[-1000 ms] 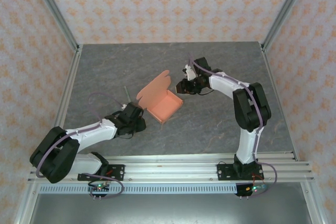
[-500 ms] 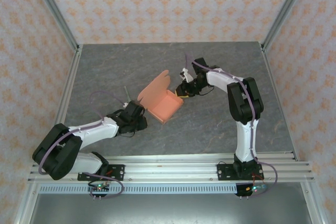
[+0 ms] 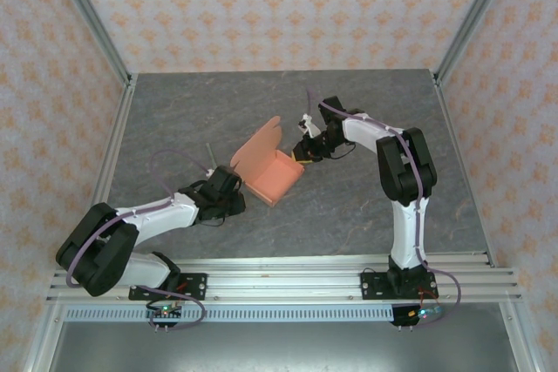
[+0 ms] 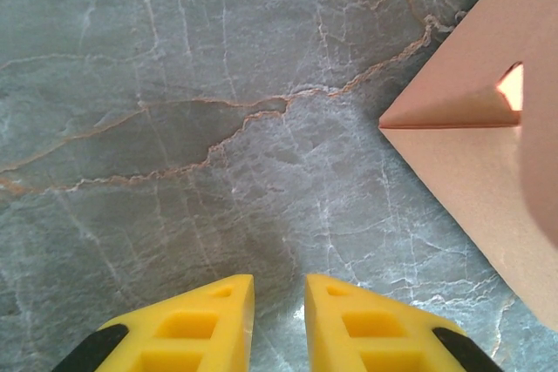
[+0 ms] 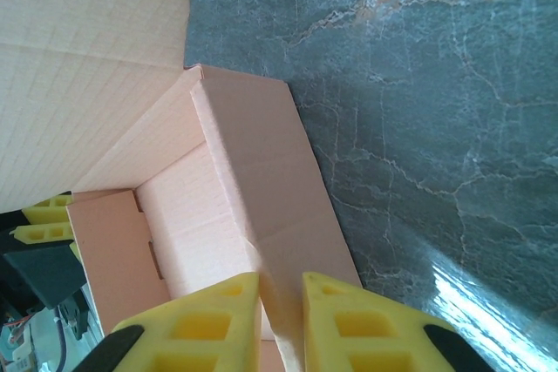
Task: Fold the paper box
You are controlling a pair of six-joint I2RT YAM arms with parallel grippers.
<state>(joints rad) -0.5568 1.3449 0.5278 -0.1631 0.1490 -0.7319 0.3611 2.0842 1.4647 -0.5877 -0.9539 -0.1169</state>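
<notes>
When looking from above, find the paper box [image 3: 277,177] in the middle of the table [image 3: 174,119], tray open upward, lid flap raised along its far-left side. See the right gripper [image 5: 281,289] clenched on the tray's far-right wall, card pinched between its yellow fingers [image 5: 200,320]. Note the left gripper [image 4: 279,289] just near-left of the box, apart from it, fingers narrowly parted over bare table, grasping nothing.

Right end effector [image 5: 281,283] shifted slightly at paper box's right-hand wall; jaws narrowed around wall.
</notes>
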